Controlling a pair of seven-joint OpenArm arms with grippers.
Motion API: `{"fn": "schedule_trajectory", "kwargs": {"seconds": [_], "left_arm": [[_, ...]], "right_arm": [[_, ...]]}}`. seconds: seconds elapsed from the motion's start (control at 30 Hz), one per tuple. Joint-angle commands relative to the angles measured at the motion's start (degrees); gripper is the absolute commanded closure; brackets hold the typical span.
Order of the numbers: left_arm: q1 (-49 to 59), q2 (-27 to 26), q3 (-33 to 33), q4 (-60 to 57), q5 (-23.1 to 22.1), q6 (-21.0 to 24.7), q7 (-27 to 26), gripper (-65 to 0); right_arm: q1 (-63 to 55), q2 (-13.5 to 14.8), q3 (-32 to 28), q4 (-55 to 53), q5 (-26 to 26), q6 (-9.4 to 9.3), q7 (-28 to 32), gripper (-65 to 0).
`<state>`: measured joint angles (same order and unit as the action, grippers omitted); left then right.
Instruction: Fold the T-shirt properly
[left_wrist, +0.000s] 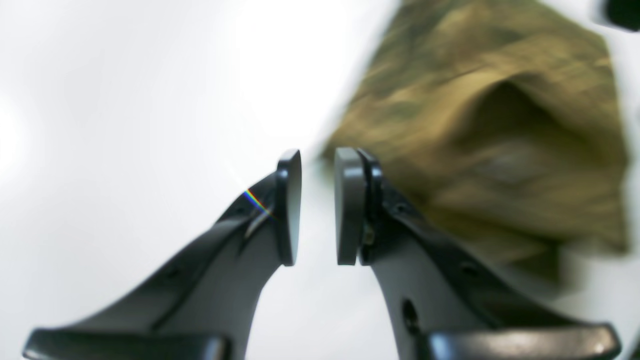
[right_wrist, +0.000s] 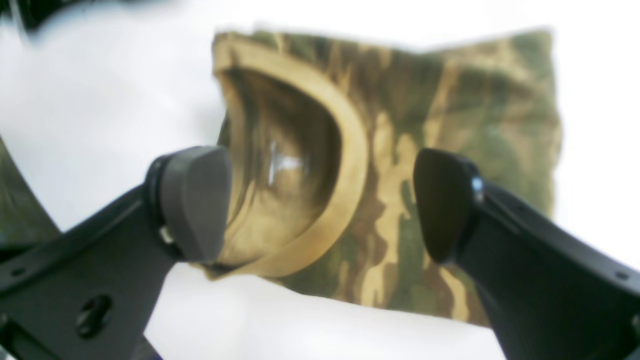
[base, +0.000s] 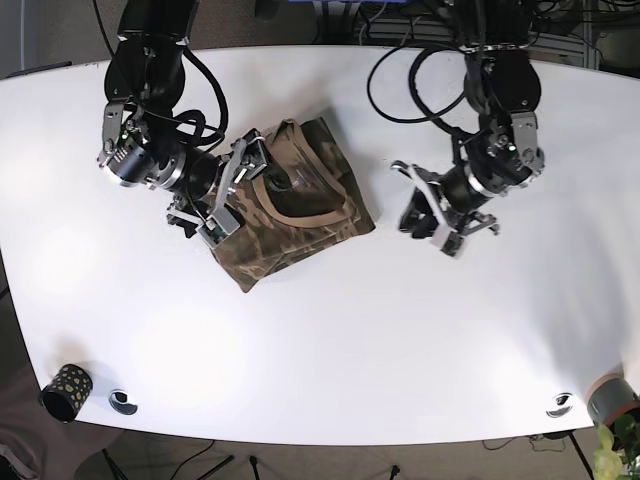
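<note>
The camouflage T-shirt (base: 310, 215) lies folded into a compact packet on the white table (base: 330, 340), left of centre. In the right wrist view the T-shirt (right_wrist: 450, 125) shows its tan collar facing up. My right gripper (right_wrist: 320, 160) hangs open just over that collar, one finger on each side and nothing between them; in the base view the right gripper (base: 235, 190) is at the packet's left edge. My left gripper (left_wrist: 319, 155) is off the cloth, with a narrow empty gap between its pads and the blurred T-shirt (left_wrist: 500, 125) beyond it. In the base view the left gripper (base: 415, 208) is right of the packet.
A dark patterned cup (base: 63, 392) and a small round disc (base: 122, 401) sit near the table's front left edge. Another disc (base: 560, 404) and a grey pot (base: 610, 395) are at the front right. Cables hang behind the far edge.
</note>
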<state>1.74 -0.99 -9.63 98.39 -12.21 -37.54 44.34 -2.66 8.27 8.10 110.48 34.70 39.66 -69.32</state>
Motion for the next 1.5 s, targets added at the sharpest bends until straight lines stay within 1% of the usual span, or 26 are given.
{"fn": "schedule_trajectory", "kwargs": {"seconds": [0.0, 0.07, 0.17, 0.27, 0.37, 0.43, 0.57, 0.63, 0.73, 0.87, 0.93, 1.0, 1.07, 1.17, 1.2, 1.23, 1.3, 1.47], "left_arm": [[-0.29, -3.01, -2.46, -0.06, -0.85, 0.13, -1.13, -10.8], [0.5, -4.59, -3.87, -1.2, -0.58, 0.13, -1.13, -10.8], [0.42, -7.66, -5.19, -4.89, -0.76, 0.13, -1.3, -10.8], [0.42, -9.77, -5.45, -7.88, -0.76, 0.13, -1.3, -10.8], [0.5, -10.65, -5.45, -9.2, -0.85, 0.13, -1.3, -10.8], [0.77, -10.74, -5.54, -9.11, -0.85, 0.13, -1.3, -10.8], [1.82, -10.57, -5.54, -9.11, -0.85, 0.13, -1.3, -10.8], [2.0, -10.48, -5.54, -9.03, -0.85, 0.13, -1.3, -10.8], [2.0, -10.21, -5.45, -9.03, -0.94, 0.13, -1.3, -10.8], [2.0, -8.19, -5.45, -8.94, -0.94, 0.13, -1.3, -10.8], [2.0, -8.02, -5.45, -8.94, -0.94, 0.13, -1.3, -10.8], [2.0, -8.02, -5.1, -8.94, -0.94, 0.13, -1.3, -10.8], [2.0, -7.84, -5.1, -8.94, -0.94, 0.13, -1.3, -10.8], [1.82, -6.08, -5.01, -8.94, -0.94, 0.13, -1.3, -10.8], [1.73, -5.64, -5.01, -8.94, -0.94, 0.13, -1.3, -10.8], [1.56, -5.38, -5.01, -8.94, -0.94, 0.13, -1.3, -10.8], [1.3, -4.94, -4.31, -8.94, -0.85, 0.13, -1.3, -10.8], [-0.64, -4.41, 0.44, -9.03, -0.58, 0.4, -1.3, -10.8]], "right_arm": [[0.94, 0.3, -2.34, 0.95, -0.1, 0.34, 1.5, -54.7], [0.94, 0.3, -3.39, 0.95, -1.51, 0.34, 1.5, -54.7], [1.47, -0.32, -5.94, 0.86, -5.38, 0.34, 1.76, -54.7], [3.49, -2.43, -10.25, 0.86, -8.9, 0.34, 3.6, -54.7], [4.63, -3.57, -14.82, -0.72, -12.94, 0.34, 5.71, -54.7], [6.48, -4.98, -17.2, -2.39, -16.19, 0.34, 7.39, -54.7], [8.85, -6.91, -19.75, -8.01, -20.76, 0.34, 10.64, -54.5], [9.82, -7.09, -20.19, -10.3, -21.73, 0.34, 12.66, -54.4], [10.7, -7.09, -20.36, -14.43, -22.43, 0.34, 16.97, -49.1], [12.19, -6.91, -20.1, -20.06, -22.96, 0.34, 20.92, -34.6], [12.9, -6.73, -20.1, -21.73, -22.96, 0.34, 21.89, -30.8], [13.25, -5.86, -20.1, -22.61, -22.96, 0.34, 22.86, -25.2], [13.25, -5.59, -20.1, -22.61, -22.96, 0.34, 23.21, -20.9], [13.16, -5.5, -20.1, -21.29, -22.61, 0.34, 23.3, -8.4], [12.99, -5.5, -20.1, -20.15, -22.87, 0.34, 23.21, -2.9], [12.9, -5.5, -20.1, -19.44, -22.96, 0.34, 23.21, 0.0], [12.9, -5.59, -20.1, -17.6, -22.96, 0.34, 23.03, 0.0], [13.25, -5.86, -20.19, -14.17, -22.35, 0.34, 22.95, 0.0]]}}
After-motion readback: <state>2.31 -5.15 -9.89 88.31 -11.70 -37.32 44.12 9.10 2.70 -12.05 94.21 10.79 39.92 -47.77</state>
